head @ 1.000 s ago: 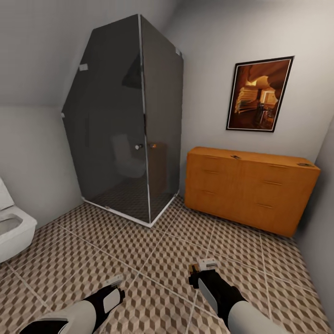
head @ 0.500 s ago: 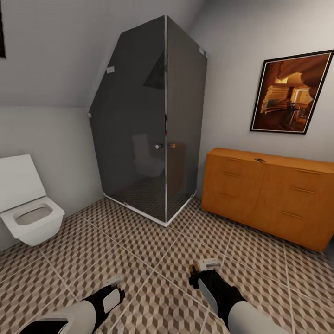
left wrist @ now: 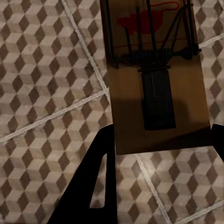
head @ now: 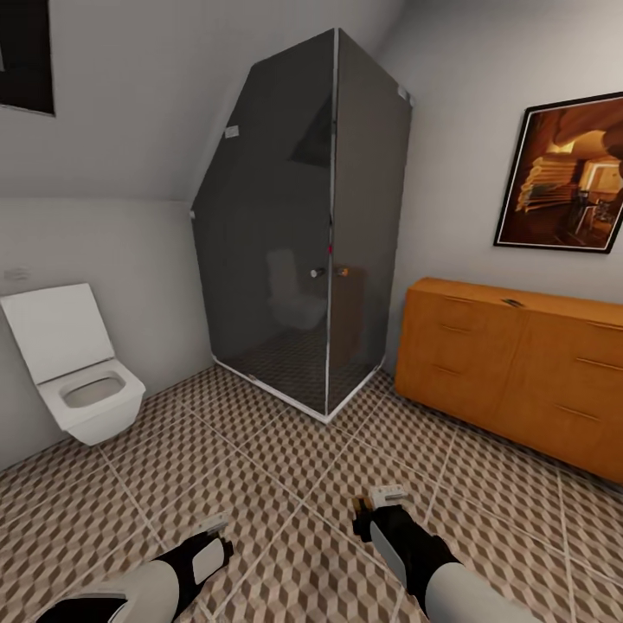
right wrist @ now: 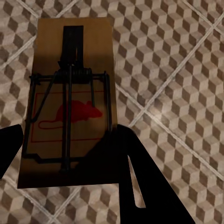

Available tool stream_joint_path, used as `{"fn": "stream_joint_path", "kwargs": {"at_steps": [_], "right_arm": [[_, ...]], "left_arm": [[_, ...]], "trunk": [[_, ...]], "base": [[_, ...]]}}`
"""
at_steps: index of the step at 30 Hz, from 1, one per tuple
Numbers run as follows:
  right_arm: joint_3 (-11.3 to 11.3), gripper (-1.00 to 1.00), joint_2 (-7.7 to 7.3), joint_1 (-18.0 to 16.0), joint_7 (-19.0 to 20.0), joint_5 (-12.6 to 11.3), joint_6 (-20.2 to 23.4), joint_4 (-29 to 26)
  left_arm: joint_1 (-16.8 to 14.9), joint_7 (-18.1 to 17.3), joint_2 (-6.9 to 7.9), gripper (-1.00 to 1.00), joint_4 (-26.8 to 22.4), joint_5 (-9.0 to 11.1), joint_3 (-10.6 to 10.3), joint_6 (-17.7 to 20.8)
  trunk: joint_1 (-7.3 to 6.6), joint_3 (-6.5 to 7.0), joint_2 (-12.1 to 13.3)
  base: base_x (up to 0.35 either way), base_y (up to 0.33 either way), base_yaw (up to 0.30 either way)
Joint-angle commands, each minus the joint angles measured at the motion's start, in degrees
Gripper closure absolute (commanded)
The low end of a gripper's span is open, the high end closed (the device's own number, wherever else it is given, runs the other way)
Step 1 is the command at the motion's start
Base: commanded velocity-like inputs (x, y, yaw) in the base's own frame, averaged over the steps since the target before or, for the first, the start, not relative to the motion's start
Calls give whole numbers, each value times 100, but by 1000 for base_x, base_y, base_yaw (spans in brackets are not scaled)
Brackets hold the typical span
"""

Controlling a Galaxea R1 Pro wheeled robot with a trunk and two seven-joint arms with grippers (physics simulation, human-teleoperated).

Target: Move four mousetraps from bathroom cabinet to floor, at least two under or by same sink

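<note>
Each arm carries a mousetrap over the floor [head: 285, 450]: the left gripper [head: 212, 525] is clamped on one trap [left wrist: 156, 77], held at its bare wooden end between dark fingers [left wrist: 95, 182], and the right gripper [head: 381, 502] is closed on the other trap [right wrist: 70, 100] by the end with the wire bar. The cabinet [head: 519, 368] stands well apart, against the wall beside the shower [head: 303, 225], with a small dark thing on its top, too small to name. These boards look light, stiff and thin; the sprung wire seems the delicate part, so gripping the plain edges, clear of the bar, looks safest
</note>
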Motion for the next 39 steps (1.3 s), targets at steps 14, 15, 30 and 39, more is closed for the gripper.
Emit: {"fn": "stream_joint_path", "kwargs": {"at_steps": [14,15,30,39], "right_arm": [[47,100,-6,-1,-79,-77,15,5],[45,100,-6,-1,-82,-75,15,6],[43,100,-14,-1,-101,-67,-9,6],[43,100,-11,-1,-105,-68,-10,6]], "left_arm": [[-4,41,12,100,-3,0,13,25],[-4,41,16,100,-3,0,15,25],[-4,111,284,100,6,175,33,34],[-4,112,287,100,6,187,33,34]], "trunk": [[0,-6,-3],[0,-6,-3],[0,-6,-3],[0,-6,-3]], "base": [[0,0,274],[0,0,275],[0,0,275],[0,0,275]]}}
